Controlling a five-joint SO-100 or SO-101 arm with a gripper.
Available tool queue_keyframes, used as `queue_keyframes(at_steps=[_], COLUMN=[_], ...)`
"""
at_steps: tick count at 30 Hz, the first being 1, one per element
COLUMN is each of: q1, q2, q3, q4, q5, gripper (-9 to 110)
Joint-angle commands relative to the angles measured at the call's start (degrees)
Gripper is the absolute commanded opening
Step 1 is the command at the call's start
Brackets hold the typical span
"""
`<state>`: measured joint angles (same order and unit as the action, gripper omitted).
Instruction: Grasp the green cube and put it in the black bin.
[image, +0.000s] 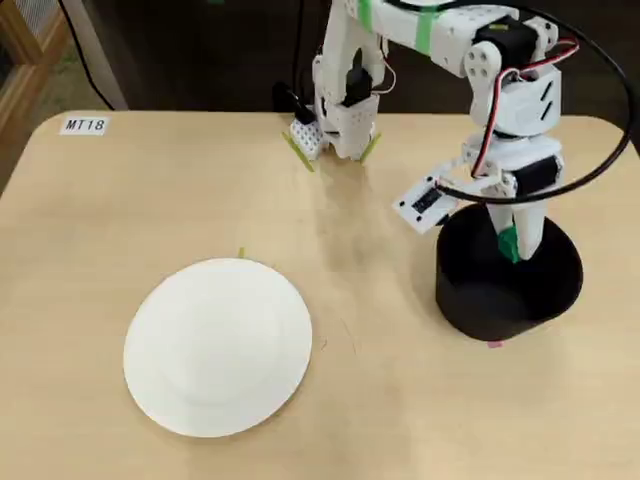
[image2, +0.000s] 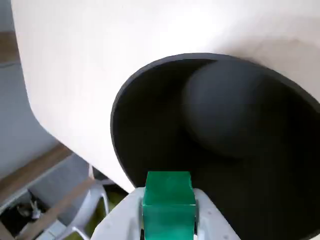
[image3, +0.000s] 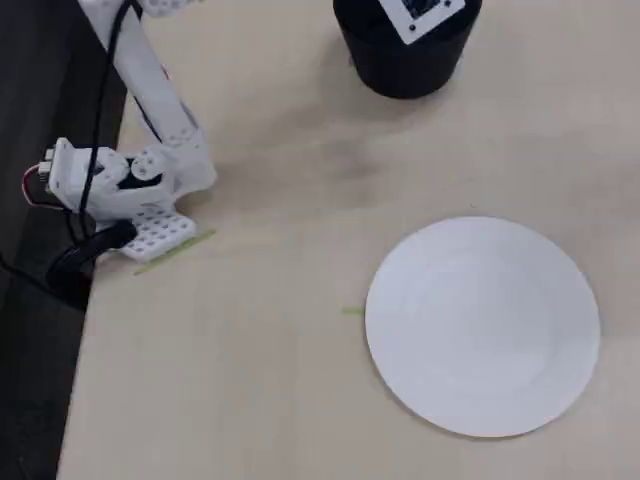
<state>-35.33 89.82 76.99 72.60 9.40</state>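
So the end effector (image2: 168, 220) is clamped on the green cube (image2: 168, 197), one white finger (image2: 125, 212) on each side of it, and the whole thing is parked right over the mouth of the black bin (image2: 150, 125). In the wrist view the cube sits dead centre between the fingers with the bin's dark inside filling most of what's behind it, so it looks like it's held there on purpose for a straight drop. In a fixed view you can see the arm bent down with the end effector (image: 512, 243) dipping inside the bin (image: 470, 295) rim, cube (image: 509, 243) showing as a bit of green at the tip.

The white plate (image: 215, 345) sits on the worktop (image: 380, 400) well away from the bin, empty as far as I can tell.

My guess: carrying is basically done, only letting go is left. Cube looks well inside the rim, so it should land in fine.
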Motion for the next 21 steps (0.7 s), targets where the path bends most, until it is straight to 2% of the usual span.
queue_keyframes(at_steps=[1,5,9,12,15,21], q1=[0.4,0.2,-0.2,-0.3,-0.1,7.2], q2=[0.4,0.4,0.8,1.1,1.1,5.0], q3=[-2.7,-2.7,-2.7,-2.8,-3.8,-4.0], q4=[-0.4,0.9,1.0,0.5,1.1,10.6], q5=[-0.7,-1.4,-1.7,-1.5,-1.8,-2.6], gripper=[2,25,29,21,0,0])
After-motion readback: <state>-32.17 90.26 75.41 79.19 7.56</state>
